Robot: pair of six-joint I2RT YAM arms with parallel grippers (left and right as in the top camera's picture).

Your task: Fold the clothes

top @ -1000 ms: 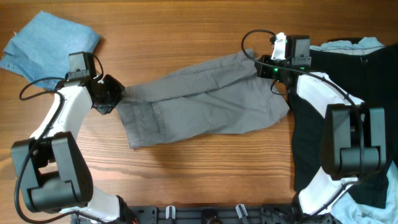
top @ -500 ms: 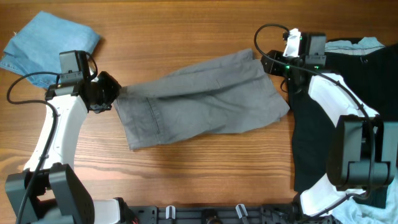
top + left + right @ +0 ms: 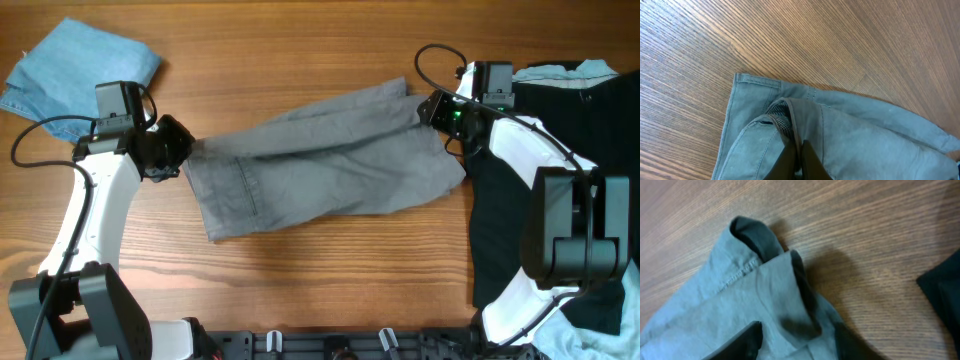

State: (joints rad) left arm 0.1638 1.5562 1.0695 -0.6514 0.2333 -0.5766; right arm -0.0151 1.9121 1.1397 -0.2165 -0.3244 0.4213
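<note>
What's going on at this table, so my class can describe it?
Two robot arms are working on a pair of grey shorts spread across the wooden table. The left arm has its jaws shut on the end nearest it. The right arm has its jaws apart over the opposite corner. No fold is made yet. A light-blue denim piece and a black garment lie aside.

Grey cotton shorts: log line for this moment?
grey cotton shorts spread on wooden table | left hand shut on shorts | right hand open at opposite corner

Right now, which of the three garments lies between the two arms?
The grey cotton shorts; the light-blue denim garment lies far left, the black garment far right.
</note>
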